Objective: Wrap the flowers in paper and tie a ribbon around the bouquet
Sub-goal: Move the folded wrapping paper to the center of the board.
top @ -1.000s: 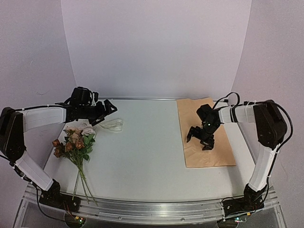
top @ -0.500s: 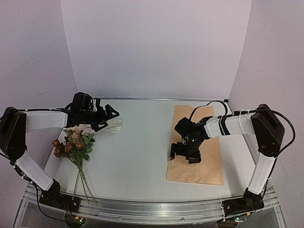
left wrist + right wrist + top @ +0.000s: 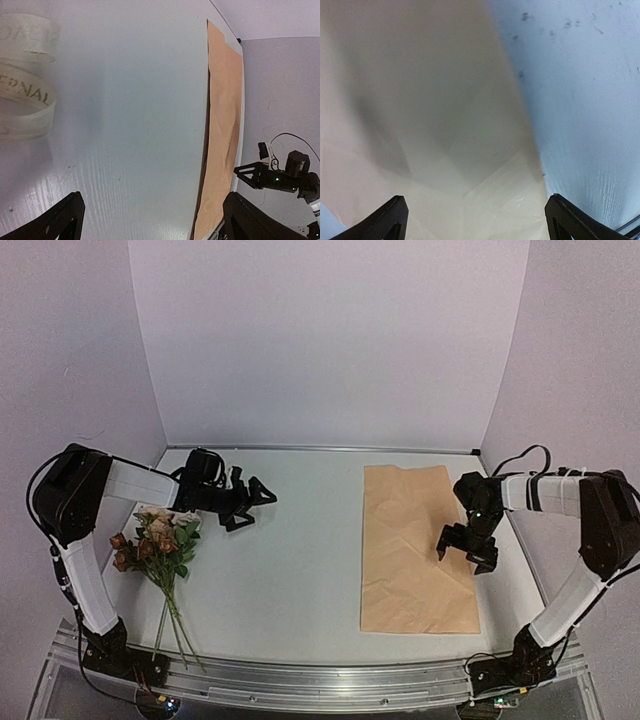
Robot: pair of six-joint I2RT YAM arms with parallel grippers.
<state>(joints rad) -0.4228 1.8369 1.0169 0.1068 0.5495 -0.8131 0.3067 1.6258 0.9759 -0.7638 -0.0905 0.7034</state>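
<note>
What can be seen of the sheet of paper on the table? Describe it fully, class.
The paper is a large rectangular sheet, light tan-orange like kraft paper, with faint creases. It lies flat and unfolded on the right side of the white table, its long side running front to back. Nothing lies on it. The right gripper hangs over its right edge with its fingers open; whether they touch the sheet cannot be told.

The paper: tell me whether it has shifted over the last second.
Yes. The paper has slid nearer and slightly left on the table; its far end, earlier at the back wall, now lies clear of it.
</note>
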